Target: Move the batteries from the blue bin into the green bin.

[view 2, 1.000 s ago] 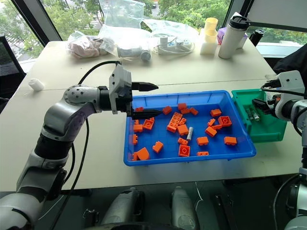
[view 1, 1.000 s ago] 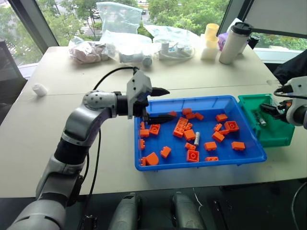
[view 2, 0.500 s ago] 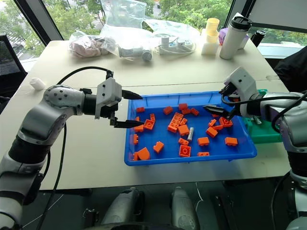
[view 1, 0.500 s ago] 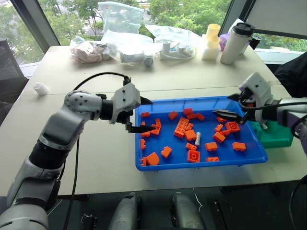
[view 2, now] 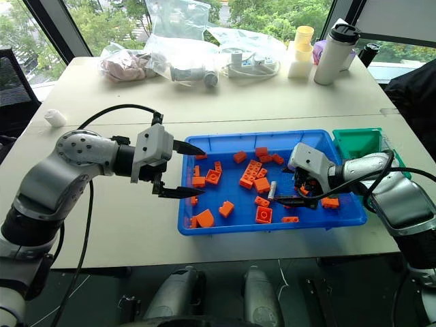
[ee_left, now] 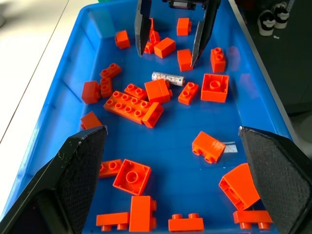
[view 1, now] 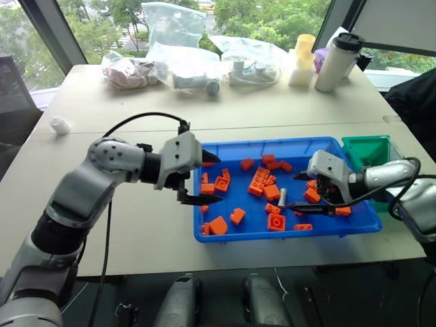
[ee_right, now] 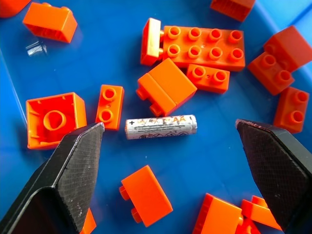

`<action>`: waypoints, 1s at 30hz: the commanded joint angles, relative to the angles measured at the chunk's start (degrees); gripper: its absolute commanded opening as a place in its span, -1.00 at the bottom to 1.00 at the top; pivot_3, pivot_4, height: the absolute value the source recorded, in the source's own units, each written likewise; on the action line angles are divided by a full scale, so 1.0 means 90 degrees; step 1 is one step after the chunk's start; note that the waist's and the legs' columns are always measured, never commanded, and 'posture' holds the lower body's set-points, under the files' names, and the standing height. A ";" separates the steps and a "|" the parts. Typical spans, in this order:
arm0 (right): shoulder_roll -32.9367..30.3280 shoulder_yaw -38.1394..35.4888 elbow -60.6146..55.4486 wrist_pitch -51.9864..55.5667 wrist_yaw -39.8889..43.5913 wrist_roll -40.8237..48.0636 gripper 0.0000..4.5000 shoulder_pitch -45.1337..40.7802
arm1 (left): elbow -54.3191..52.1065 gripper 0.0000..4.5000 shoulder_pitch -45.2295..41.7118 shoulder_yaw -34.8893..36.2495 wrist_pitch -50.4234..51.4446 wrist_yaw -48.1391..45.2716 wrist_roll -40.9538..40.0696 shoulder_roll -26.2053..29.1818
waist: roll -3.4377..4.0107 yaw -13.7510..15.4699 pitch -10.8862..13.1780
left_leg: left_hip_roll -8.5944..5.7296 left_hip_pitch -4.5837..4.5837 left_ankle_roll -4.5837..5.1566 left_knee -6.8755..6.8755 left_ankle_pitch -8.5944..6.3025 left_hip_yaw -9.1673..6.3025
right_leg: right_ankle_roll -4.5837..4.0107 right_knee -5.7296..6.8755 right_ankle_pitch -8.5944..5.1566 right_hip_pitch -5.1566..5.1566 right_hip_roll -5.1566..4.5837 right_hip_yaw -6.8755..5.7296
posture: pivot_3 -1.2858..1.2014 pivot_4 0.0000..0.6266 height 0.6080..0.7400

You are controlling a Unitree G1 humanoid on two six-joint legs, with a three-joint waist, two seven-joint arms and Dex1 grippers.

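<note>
Right gripper (ee_right: 168, 161) spread wide, hanging just above one battery (ee_right: 161, 126) lying among orange bricks (ee_right: 167, 87) in blue bin (view 1: 354, 226); left gripper (view 1: 203, 178) likewise spread, empty

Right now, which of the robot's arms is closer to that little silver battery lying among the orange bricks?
The right. Its open fingers sit directly over the battery in the blue bin. The left gripper hovers open at the bin's far left edge.
</note>
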 commanded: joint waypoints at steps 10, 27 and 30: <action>0.0716 0.0525 0.1022 -0.0527 0.0054 -0.0688 0.99 -0.0487 | -0.0065 1.00 -0.0109 0.0079 -0.0064 0.0095 0.0070 0.0020 | 0.0000 -0.0002 0.0000 | 0.0000 0.0001 -0.0001 -0.0001 0.0000 0.0000 | 0.0000 0.0000 0.0000 -0.0001 0.0001 0.0000 | 0.03 -0.52 1.00; 0.0595 -0.1180 0.1211 0.0017 -0.0862 -0.0374 -0.03 -0.0988 | 0.0404 1.00 -0.0234 0.0270 -0.0307 0.0303 0.0059 -0.0282 | 0.0000 0.0025 0.0000 | -0.0003 0.0001 -0.0001 0.0000 0.0001 0.0000 | 0.0000 0.0005 0.0000 -0.0001 -0.0003 0.0000 | 0.03 -0.52 1.00; 0.0387 -0.2161 0.1777 0.0107 -0.1768 -0.0583 -0.03 -0.1055 | 0.0644 1.00 -0.0494 0.0543 -0.0116 0.0547 -0.0385 -0.0854 | -0.0001 0.0060 0.0000 | -0.0003 0.0001 -0.0002 0.0000 0.0001 -0.0002 | 0.0000 0.0004 0.0000 -0.0001 -0.0004 -0.0002 | 0.03 -0.52 1.00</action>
